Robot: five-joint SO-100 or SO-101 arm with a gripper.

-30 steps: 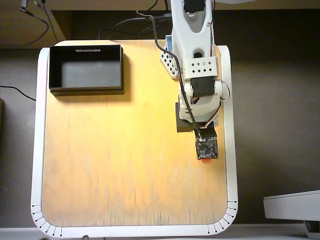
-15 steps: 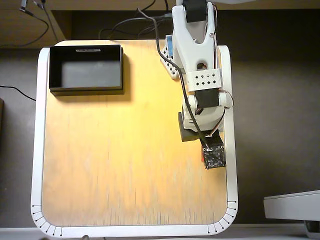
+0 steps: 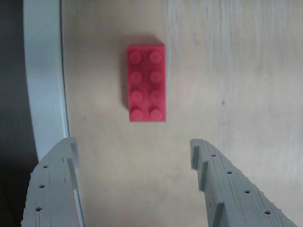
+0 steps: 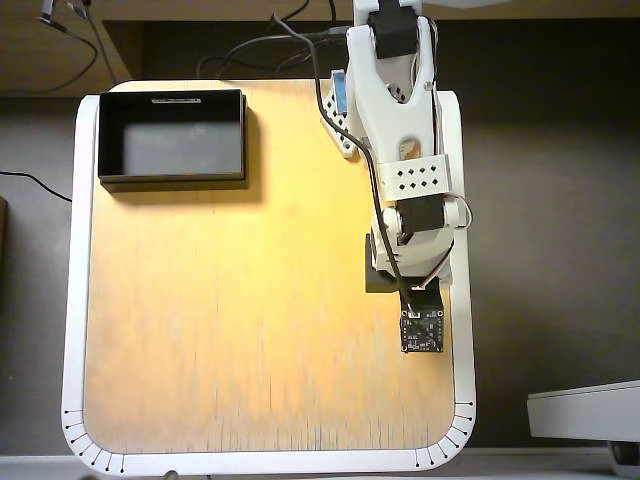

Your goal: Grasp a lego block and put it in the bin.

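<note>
While my grey two-finger gripper (image 3: pixel 132 146) hangs wide open and empty short of the small red studded plastic lego block (image 3: pixel 146 82) lying flat beside the table's white rim (image 3: pixel 45 80), I fear one finger snagging that rim.

Counted: 1 red lego block (image 3: pixel 146 83) w/ 8 studs in 2 rows of 4, 1 black bin (image 4: pixel 172 139), 1 white arm (image 4: pixel 400 130), 1 gripper (image 3: pixel 132 156) w/ 2 grey fingers (image 3: pixel 227 189), 1 wooden table (image 4: pixel 230 320).
</note>
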